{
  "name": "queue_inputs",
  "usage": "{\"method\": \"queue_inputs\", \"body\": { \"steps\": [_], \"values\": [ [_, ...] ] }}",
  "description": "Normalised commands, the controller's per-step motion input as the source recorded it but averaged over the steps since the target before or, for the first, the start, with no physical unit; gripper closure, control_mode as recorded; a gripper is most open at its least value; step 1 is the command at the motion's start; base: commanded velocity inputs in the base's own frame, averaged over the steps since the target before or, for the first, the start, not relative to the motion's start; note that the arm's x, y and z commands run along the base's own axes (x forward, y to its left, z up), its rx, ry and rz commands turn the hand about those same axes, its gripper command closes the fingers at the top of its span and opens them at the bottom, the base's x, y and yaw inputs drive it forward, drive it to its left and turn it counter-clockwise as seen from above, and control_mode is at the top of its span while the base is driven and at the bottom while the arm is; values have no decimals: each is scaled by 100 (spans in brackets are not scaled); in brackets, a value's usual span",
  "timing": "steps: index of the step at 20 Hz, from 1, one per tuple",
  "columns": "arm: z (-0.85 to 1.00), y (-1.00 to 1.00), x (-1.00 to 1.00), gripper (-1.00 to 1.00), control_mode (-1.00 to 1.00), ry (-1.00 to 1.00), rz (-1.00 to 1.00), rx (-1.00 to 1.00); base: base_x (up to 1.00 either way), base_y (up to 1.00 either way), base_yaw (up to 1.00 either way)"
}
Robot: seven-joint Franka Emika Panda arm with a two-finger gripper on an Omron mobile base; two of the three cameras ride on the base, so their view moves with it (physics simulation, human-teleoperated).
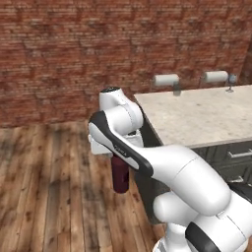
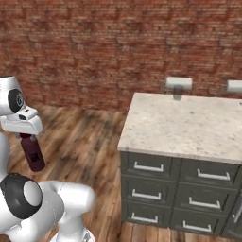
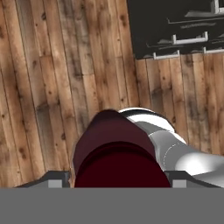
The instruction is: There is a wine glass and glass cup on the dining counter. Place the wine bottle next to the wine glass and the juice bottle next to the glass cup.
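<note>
**Dining counter and plank floor**

The dining counter [image 2: 182, 125] is sitting well off to the side of the jaws, its beige stone top bare up front. The wine glass [image 1: 229, 81] is standing at its far edge. Below the jaws, the wooden floor [image 3: 48, 87] is running up to the counter's dark drawers [image 2: 149, 168].

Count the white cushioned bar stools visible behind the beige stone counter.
2. Both white cushioned bar stools stand along the far edge of the beige speckled stone dining counter: one near its left corner, one further right. More may sit beyond the frame.
</note>
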Motion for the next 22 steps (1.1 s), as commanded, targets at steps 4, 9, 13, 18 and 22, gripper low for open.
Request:
{"method": "queue_inputs", "body": {
  "steps": [4, 9, 13, 18, 22],
  "values": [
    [0, 0, 0, 100, 100, 0, 0, 0, 69, 58, -1],
    [0, 0, 0, 100, 100, 0, 0, 0, 72, 57, -3],
    [0, 0, 0, 100, 100, 0, 0, 0, 73, 56, -7],
    [0, 0, 0, 100, 100, 0, 0, 0, 76, 51, -9],
    [0, 0, 0, 100, 100, 0, 0, 0, 77, 45, -15]
  ]
}}
